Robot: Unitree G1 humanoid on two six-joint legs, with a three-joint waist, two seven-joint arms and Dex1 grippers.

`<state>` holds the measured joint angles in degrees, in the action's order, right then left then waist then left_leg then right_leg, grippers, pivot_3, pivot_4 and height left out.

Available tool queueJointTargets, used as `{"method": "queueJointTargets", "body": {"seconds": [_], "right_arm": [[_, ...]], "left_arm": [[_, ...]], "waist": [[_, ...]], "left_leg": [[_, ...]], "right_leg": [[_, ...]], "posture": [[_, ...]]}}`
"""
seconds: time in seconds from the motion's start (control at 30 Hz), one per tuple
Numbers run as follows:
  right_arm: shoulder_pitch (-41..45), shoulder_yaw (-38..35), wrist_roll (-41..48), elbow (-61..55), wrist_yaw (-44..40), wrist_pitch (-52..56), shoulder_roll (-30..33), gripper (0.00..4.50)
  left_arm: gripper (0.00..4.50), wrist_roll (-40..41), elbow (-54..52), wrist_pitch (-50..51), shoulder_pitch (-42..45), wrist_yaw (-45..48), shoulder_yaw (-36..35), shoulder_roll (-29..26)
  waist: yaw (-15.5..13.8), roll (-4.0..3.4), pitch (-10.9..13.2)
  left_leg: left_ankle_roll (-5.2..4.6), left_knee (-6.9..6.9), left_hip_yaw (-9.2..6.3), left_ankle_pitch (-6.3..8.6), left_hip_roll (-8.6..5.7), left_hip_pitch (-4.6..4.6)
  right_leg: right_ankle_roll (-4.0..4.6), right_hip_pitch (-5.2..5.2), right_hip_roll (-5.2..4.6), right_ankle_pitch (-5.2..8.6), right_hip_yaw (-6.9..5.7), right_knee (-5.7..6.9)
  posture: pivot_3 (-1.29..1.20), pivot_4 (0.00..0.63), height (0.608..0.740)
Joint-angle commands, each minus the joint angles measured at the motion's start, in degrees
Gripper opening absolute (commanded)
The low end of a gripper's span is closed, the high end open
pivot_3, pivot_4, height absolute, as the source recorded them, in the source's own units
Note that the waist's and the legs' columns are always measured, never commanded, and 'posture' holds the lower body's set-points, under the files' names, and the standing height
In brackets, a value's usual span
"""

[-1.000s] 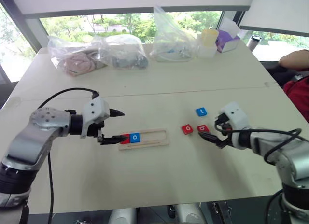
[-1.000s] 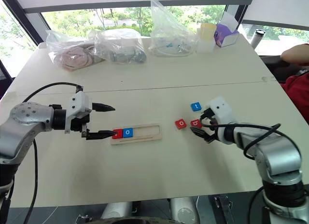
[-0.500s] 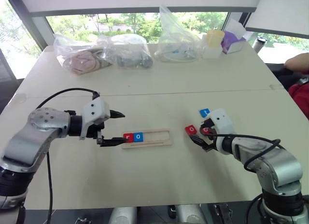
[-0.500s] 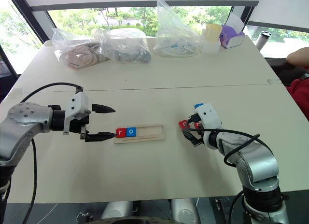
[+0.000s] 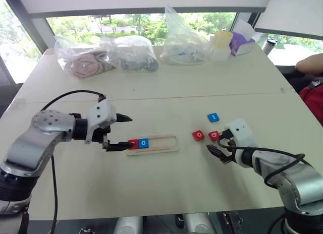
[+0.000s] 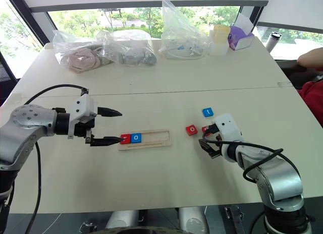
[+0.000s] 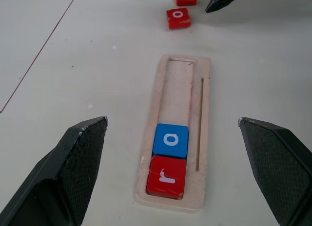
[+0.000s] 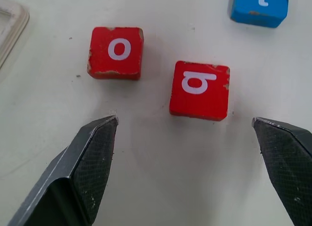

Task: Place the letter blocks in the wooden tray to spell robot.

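Table point(image 5: 166, 93): a wide pale surface; plastic bags point(image 5: 108, 55) and a purple tissue box point(image 5: 241, 42) stand along its far side, well apart from the work.
Wooden tray point(image 5: 161, 143): it lies flat near the middle of the table, with its long side across the view. The red r block point(image 7: 166, 175) and the blue o block point(image 7: 170, 140) sit side by side, touching, at its left end; the other places are bare.
Left gripper point(image 5: 125, 132): its fingers are spread wide and hold nothing. It hovers at the left end of the tray and points along it, and its nearer fingertip is just beside the r block.
Right gripper point(image 5: 218, 143): its fingers are also spread wide and empty. It is low over the table, and the red b block point(image 8: 200, 90) lies between the two fingertips, a little ahead, not touched.
Loose blocks: the red o block point(image 8: 116, 52) lies just beside the b block, on the tray's side; the blue t block point(image 8: 261, 5) lies a little farther away.
Change: compared with half a second ago, the right gripper has pulled back toward the robot and sunk a little, so the b block is now uncovered in front of it. The left gripper and all the blocks keep their places.
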<state>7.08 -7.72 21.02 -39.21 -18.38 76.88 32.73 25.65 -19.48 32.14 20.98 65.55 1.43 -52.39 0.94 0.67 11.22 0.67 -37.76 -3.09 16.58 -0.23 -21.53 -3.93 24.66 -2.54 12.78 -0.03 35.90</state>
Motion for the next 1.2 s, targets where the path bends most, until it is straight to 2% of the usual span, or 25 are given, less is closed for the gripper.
{"method": "queueJointTargets", "body": {"seconds": [0.03,0.13,0.23,0.33,0.37,0.4,0.57,0.63,0.7,0.77,0.87,0.97,1.0,1.2], "right_arm": [[-0.03,-0.30,-1.21,1.54,0.83,-3.75,-0.50,4.47],[0.15,0.82,-2.05,4.39,1.62,-6.60,-1.84,4.47],[0.18,1.86,-2.63,6.86,1.79,-9.33,-3.13,3.64],[-0.13,2.33,-2.76,7.61,1.74,-10.60,-3.41,2.14],[-0.14,2.14,-2.63,7.61,1.72,-11.02,-3.63,1.48],[0.04,2.13,-2.68,7.58,1.22,-11.87,-2.98,1.14],[4.48,2.34,-2.19,8.00,-5.11,-18.53,3.18,1.14],[9.85,5.20,-1.07,10.05,-13.97,-23.39,8.70,1.14],[14.59,9.96,-1.47,12.89,-24.05,-30.66,13.61,1.14],[18.91,13.26,-1.96,16.72,-29.02,-34.53,14.74,1.14],[23.36,15.60,-2.01,21.48,-33.38,-38.13,13.81,1.14],[31.41,23.28,-0.46,29.24,-43.27,-43.25,6.21,1.14],[32.75,25.93,-1.13,31.97,-46.12,-45.56,3.97,1.14],[35.53,31.70,-5.34,39.37,-53.47,-54.59,-0.83,1.14]], "left_arm": [[4.50,0.07,-0.12,-0.67,1.09,-0.06,-0.16,0.33],[4.50,-0.22,-0.12,-0.72,1.14,-0.42,0.12,0.88],[4.50,-0.42,-0.30,-0.80,0.63,-0.67,0.04,1.06],[4.50,-0.48,-0.36,-0.78,0.22,-0.89,-0.26,0.99],[4.50,-0.47,-0.36,-0.78,0.09,-0.93,-0.36,0.93],[4.50,-0.44,-0.37,-0.77,-0.22,-0.97,-0.55,0.80],[4.50,1.32,-0.80,0.03,-1.12,-0.50,-2.07,0.44],[4.50,5.73,-1.31,3.04,-0.53,0.54,-4.27,0.47],[4.50,5.53,-0.77,2.65,-0.77,2.34,-4.27,-1.27],[4.50,3.61,-0.01,0.78,-1.78,3.61,-3.66,-3.14],[4.50,2.57,0.46,-0.51,-2.77,4.28,-3.34,-4.50],[4.50,-2.24,-0.98,-4.84,-9.12,4.95,-4.14,-8.75],[4.50,-1.52,-2.33,-4.03,-11.37,4.01,-6.20,-8.97],[4.50,0.82,-6.71,-1.46,-18.00,0.54,-11.56,-8.47]], "waist": [[-0.04,0.00,0.00],[-0.09,0.00,0.00],[-0.01,0.01,0.00],[-0.05,0.02,-0.01],[-0.08,0.02,-0.01],[-0.09,0.02,-0.01],[-0.01,-0.01,0.01],[0.21,-0.05,0.06],[0.26,-0.03,0.09],[0.24,0.03,0.09],[0.02,0.03,0.11],[0.60,0.10,0.19],[1.44,0.10,0.19],[0.12,0.07,0.26]], "left_leg": [[0.00,0.00,0.01,0.00,0.00,0.00],[0.00,0.00,0.05,0.00,0.00,-0.01],[0.00,0.00,0.07,0.00,0.00,0.00],[0.00,-0.03,0.07,0.00,0.01,0.01],[0.00,-0.05,0.06,0.00,0.01,0.01],[0.00,-0.07,0.06,0.00,0.01,0.01],[0.00,-0.11,0.05,0.00,0.02,0.00],[0.00,-0.15,0.06,0.00,0.01,0.01],[0.00,-0.18,0.06,0.00,0.02,0.01],[0.00,-0.18,0.12,0.00,0.04,0.03],[-0.04,-0.09,0.04,0.02,0.09,0.06],[-0.04,-0.10,0.09,0.02,0.09,0.03],[-0.04,-0.10,0.10,0.02,0.11,0.05],[-0.03,-0.09,-0.13,0.02,0.16,-0.05]], "right_leg": [[0.00,0.00,0.01,0.00,0.00,0.00],[0.00,0.00,0.01,0.00,0.00,0.00],[0.00,0.00,0.01,-0.01,0.01,0.00],[0.00,-0.01,0.01,-0.01,0.01,0.04],[0.01,-0.01,0.01,-0.01,0.00,0.05],[0.01,-0.02,0.01,-0.01,0.01,0.06],[0.01,-0.03,0.00,-0.01,0.01,0.06],[0.02,-0.03,-0.01,-0.02,0.01,0.06],[0.06,-0.02,-0.01,-0.05,0.01,0.06],[0.06,-0.04,0.09,-0.04,-0.03,0.06],[0.11,-0.04,0.19,-0.02,-0.06,0.08],[0.28,0.03,0.14,-0.13,0.00,0.10],[0.31,0.04,0.13,-0.16,0.04,0.08],[0.19,0.06,-0.03,-0.17,-0.09,0.13]], "posture": [[0.00,0.150,0.740],[0.00,0.150,0.740],[0.00,0.150,0.740],[0.00,0.150,0.740],[0.00,0.150,0.740],[0.00,0.150,0.740],[0.00,0.150,0.740],[0.00,0.150,0.740],[0.00,0.150,0.740],[0.00,0.150,0.740],[0.00,0.150,0.740],[0.00,0.150,0.740],[0.00,0.150,0.740],[0.00,0.150,0.740]]}}
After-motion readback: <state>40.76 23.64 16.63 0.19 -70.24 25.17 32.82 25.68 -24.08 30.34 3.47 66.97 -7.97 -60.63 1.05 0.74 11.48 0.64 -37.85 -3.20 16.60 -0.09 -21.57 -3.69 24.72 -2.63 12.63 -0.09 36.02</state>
